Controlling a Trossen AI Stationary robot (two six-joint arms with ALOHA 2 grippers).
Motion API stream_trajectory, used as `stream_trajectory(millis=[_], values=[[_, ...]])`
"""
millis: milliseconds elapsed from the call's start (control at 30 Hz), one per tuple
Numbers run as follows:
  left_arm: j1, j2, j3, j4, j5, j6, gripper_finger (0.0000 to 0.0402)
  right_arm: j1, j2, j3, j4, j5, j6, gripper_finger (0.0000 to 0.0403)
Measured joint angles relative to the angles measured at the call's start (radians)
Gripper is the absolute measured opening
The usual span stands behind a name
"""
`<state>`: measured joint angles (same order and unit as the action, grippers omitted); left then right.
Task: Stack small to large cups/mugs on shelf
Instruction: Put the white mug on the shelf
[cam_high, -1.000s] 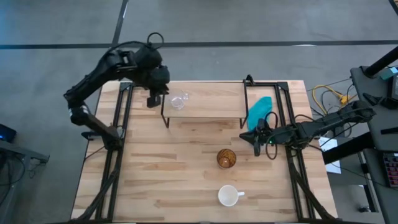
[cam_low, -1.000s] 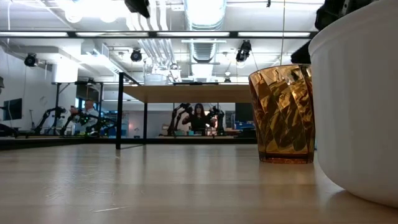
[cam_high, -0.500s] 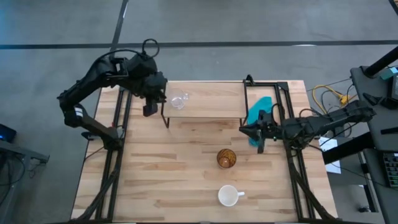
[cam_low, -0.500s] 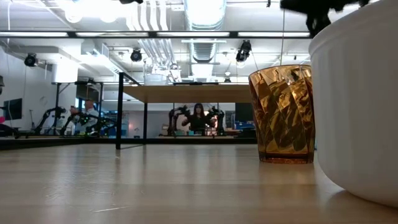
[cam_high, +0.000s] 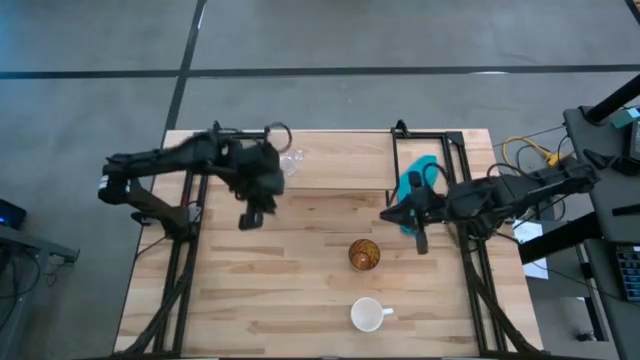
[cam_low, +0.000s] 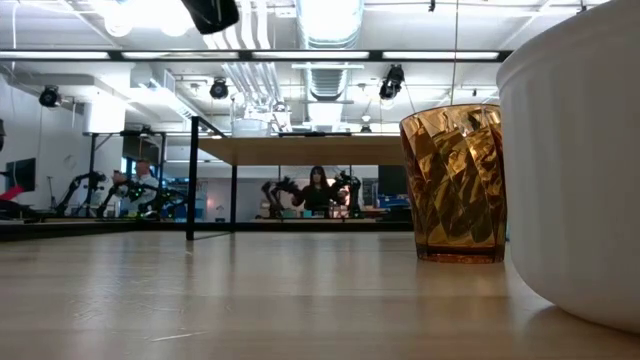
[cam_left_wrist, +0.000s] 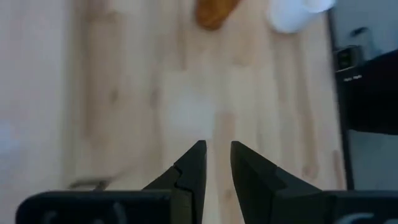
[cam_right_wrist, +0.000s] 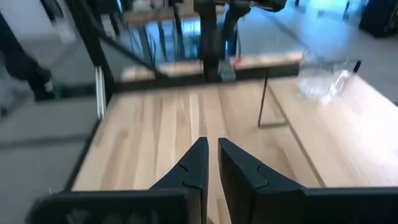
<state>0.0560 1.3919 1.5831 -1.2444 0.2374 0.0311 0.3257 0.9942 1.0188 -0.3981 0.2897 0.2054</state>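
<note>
Wooden worktop (cam_high: 250, 290) with three cups.
Clear glass cup (cam_high: 291, 160) sits on the shelf's (cam_high: 340, 160) left end; amber tumbler (cam_high: 364, 254) and white mug (cam_high: 368, 316) stand nearer the front edge. Left gripper (cam_high: 251, 219) and right gripper (cam_high: 419, 240) both hover, jaws nearly together, empty.

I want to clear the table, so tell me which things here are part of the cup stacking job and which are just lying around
Job: clear glass cup on the shelf; amber tumbler; white mug.
Lying about: teal cloth at the shelf's right end.
</note>
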Motion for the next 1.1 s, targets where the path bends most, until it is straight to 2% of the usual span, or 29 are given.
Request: stream_trajectory(millis=[233, 433, 600, 867, 1100], values=[[-0.109, -0.034, -0.176, 0.235, 0.017, -0.011, 0.0059, 0.035, 0.197, 0.294, -0.339, -0.003, 0.019, 0.0031], [-0.169, -0.048, -0.246, 0.371, 0.017, -0.052, 0.0059, 0.045, 0.337, 0.478, -0.470, -0.013, 0.145, 0.0031], [-0.197, -0.050, -0.264, 0.435, 0.017, -0.052, 0.0059, 0.045, 0.429, 0.553, -0.545, -0.062, 0.289, 0.0033], [-0.217, -0.056, -0.260, 0.483, 0.017, -0.052, 0.0059, 0.034, 0.563, 0.560, -0.638, -0.289, 0.446, 0.0034], [-0.217, -0.057, -0.258, 0.504, 0.017, -0.053, 0.0059, 0.034, 0.679, 0.561, -0.694, -0.505, 0.502, 0.0034]])
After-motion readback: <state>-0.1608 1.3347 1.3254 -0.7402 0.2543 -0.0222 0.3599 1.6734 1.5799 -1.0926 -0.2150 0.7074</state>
